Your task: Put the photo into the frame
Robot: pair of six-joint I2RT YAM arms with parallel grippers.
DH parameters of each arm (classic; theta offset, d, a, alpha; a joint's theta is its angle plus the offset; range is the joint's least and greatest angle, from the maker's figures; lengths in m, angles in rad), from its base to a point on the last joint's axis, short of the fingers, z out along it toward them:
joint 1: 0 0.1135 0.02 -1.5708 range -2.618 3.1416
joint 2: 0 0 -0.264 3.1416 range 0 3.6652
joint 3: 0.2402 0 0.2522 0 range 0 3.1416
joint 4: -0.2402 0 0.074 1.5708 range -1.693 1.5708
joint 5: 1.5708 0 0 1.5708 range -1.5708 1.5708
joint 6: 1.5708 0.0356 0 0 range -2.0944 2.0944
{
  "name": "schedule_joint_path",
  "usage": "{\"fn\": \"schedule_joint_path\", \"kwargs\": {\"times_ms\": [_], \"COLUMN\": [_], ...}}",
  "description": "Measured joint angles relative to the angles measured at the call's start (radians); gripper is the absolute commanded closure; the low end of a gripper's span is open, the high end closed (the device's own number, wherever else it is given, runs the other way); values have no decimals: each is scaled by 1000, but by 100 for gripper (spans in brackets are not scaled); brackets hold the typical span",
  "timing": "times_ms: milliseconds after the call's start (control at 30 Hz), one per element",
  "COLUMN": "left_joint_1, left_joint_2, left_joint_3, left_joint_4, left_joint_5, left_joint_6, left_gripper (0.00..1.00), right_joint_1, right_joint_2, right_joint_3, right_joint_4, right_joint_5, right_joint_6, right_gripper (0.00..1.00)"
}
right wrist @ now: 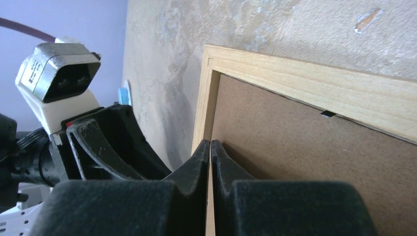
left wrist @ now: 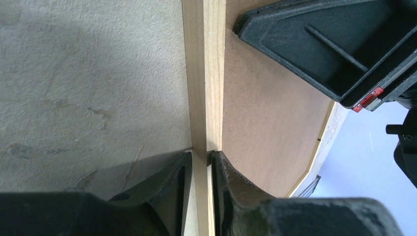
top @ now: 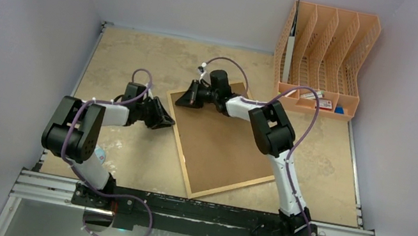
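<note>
My left claw (left wrist: 200, 158) sits narrow astride the light-wood rail of the frame (left wrist: 204, 73) (pinching or not, can't tell), right claw (right wrist: 210, 147) closed tight, tips at the fibreboard back (right wrist: 295, 162) just ahead; frame looks stiff, light, so grip the rails; photo unseen.

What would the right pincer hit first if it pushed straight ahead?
Most likely the large light-wood picture frame: the right pincer points at the seam between its border and brown fibreboard back, seemingly touching.
</note>
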Motion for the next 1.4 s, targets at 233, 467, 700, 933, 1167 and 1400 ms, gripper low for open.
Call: {"fn": "schedule_joint_path", "kwargs": {"times_ms": [233,467,700,933,1167,1400], "left_joint_1": [21,43,48,49,49,49], "left_joint_2": [5,48,64,68,69,69], "left_joint_3": [17,55,62,62,61,60], "left_joint_4": [-13,-59,-65,-64,-61,-59], "left_joint_5": [36,69,86,90,93,93], "left_joint_6": [-6,-7,-10,-10,-9,-9], "left_gripper": [62,76,80,81,81,81], "right_joint_1": [-1,1,1,1,1,1], "right_joint_2": [1,8,50,55,57,57], "right_joint_3": [-17,-17,-15,-6,-6,-2], "right_joint_4": [120,163,164,170,171,151], "right_joint_5": [-93,-145,-158,-155,-151,-129], "right_joint_6": [76,97,106,125,135,134], "right_gripper": [93,94,96,97,98,98]}}
